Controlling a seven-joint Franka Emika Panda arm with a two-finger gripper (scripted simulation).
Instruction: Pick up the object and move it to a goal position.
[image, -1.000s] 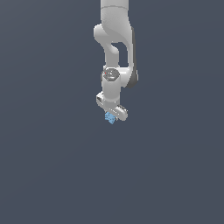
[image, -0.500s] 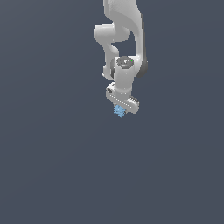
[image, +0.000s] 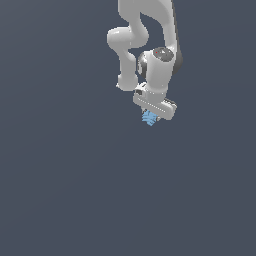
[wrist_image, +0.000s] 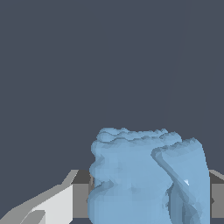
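The exterior view watches the lower part of my arm from afar; my wrist view sits close, both sharing the object (image: 149, 118) (wrist_image: 144, 179).

Evenly and softly lit, flat as a simulator render. Brightest on the white arm (image: 150, 30), shaded grey on its undersides. No cast shadows on the uniform slate-grey backdrop, no glare. Sharp throughout, without blur or edge distortion. Faceted, blocky shading on the light-blue object (wrist_image: 144, 175) up close.
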